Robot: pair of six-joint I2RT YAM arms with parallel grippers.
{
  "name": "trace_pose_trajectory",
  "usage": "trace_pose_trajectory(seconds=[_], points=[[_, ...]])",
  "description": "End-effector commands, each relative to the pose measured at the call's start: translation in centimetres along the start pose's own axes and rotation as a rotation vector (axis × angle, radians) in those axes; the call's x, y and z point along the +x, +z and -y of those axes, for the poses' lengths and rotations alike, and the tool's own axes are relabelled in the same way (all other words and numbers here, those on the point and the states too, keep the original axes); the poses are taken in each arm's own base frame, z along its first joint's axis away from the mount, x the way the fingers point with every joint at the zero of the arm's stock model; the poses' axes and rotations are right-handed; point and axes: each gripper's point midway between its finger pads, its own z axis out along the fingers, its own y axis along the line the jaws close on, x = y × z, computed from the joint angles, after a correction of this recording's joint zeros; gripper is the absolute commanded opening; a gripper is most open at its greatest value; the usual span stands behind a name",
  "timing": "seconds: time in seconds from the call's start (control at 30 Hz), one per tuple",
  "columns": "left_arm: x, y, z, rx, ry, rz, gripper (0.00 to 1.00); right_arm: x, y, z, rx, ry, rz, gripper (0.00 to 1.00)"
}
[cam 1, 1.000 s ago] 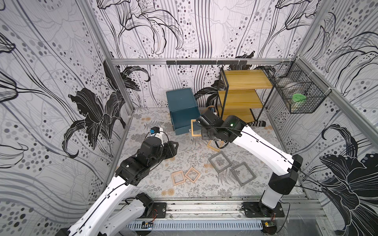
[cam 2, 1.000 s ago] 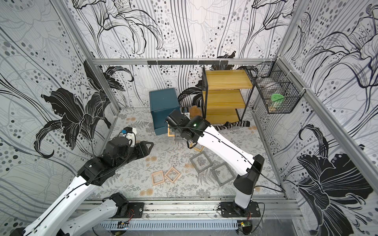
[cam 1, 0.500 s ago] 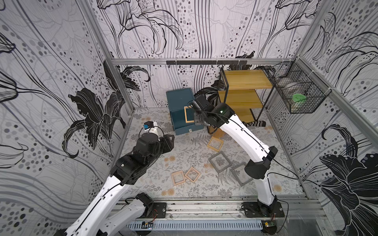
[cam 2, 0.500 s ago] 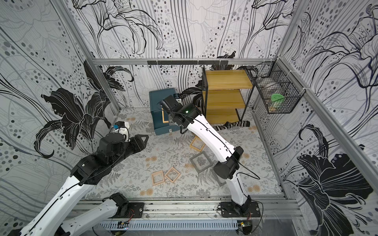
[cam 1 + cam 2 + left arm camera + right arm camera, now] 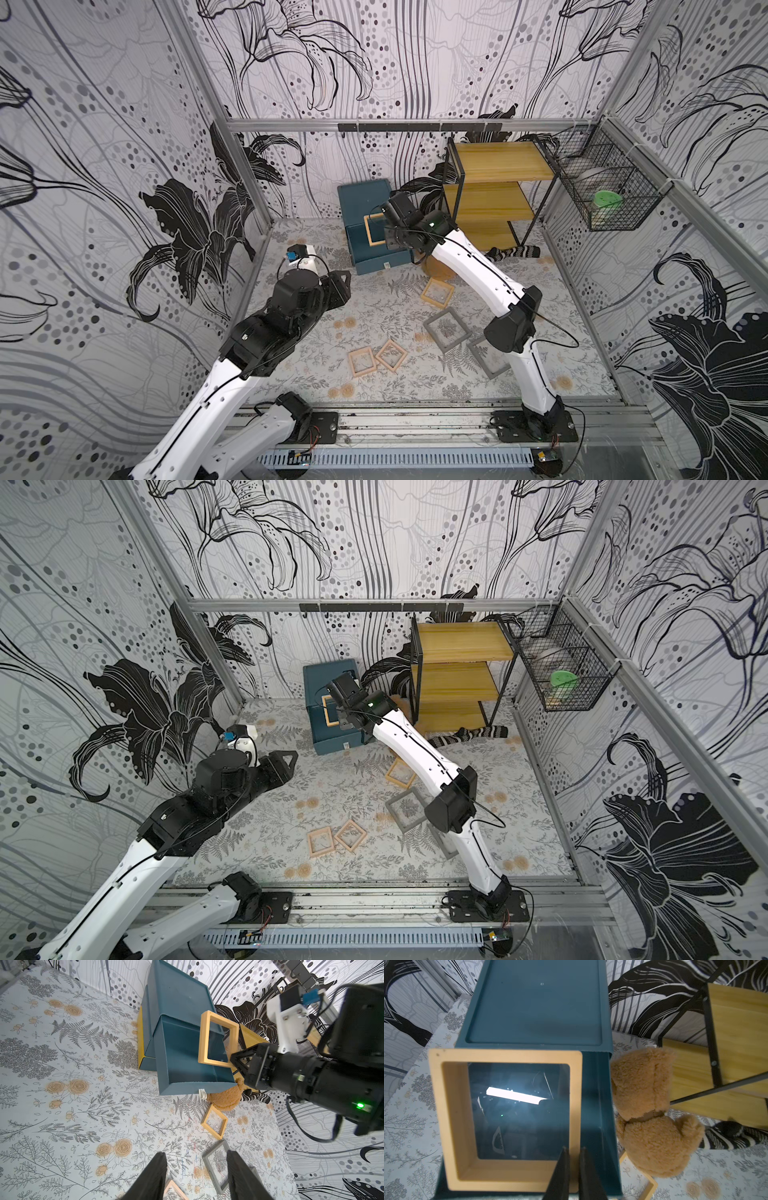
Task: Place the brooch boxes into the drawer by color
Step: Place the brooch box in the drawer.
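STATUS: right fingers clamped on 1 edge of yellow frame, held level over open drawer | left fingers apart, empty, above table | RISK: edge-only pinch; frame may tilt on release, catch the drawer rim, and jam it open.

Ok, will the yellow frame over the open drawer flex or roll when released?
Probably stiff: the yellow frame shows no sag though the right gripper pinches just one edge. Its clear centre looks thin, perhaps fragile. Flat-sided, so unlikely to roll in the drawer.
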Motion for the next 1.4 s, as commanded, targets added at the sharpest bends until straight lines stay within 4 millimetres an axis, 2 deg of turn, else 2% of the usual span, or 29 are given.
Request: trace_pose_trajectory(seconds=[0.0, 0.17, 0.4, 0.7, 0.87, 1.1, 1.2, 1.37], points=[[-0.8, -0.7, 0.2, 0.003, -0.011, 0.027, 0.52, -0.2, 1.5, -0.3, -0.029, -0.01, -0.003, 0.0], [-0.6, -0.6, 0.0, -0.001, -0.012, 0.021, 0.52, 0.3, 3.2, -0.7, -0.044, -0.026, -0.016, 0.0], [-0.4, -0.3, 0.3, 0.008, -0.014, 0.014, 0.52, 2.3, 5.2, -0.7, -0.042, -0.05, -0.09, 0.0], [-0.4, 0.1, 0.6, 0.017, -0.014, 0.009, 0.52, 3.1, 6.4, -0.1, -0.041, -0.035, -0.124, 0.0], [-0.4, 0.2, 0.6, 0.016, -0.013, 0.008, 0.52, 3.6, 6.7, -0.3, -0.05, -0.026, -0.143, 0.09], [-0.4, 0.2, 0.6, 0.017, -0.013, 0.009, 0.52, 3.4, 6.5, -0.5, -0.073, -0.003, -0.145, 0.23], [-0.5, 0.2, 0.7, 0.017, -0.014, 0.011, 0.52, 2.6, 5.7, -0.5, -0.082, 0.015, -0.125, 0.25], [-0.5, 0.1, 0.6, 0.019, -0.017, 0.012, 0.52, -0.3, 2.9, -0.4, -0.111, 0.056, -0.039, 0.26]])
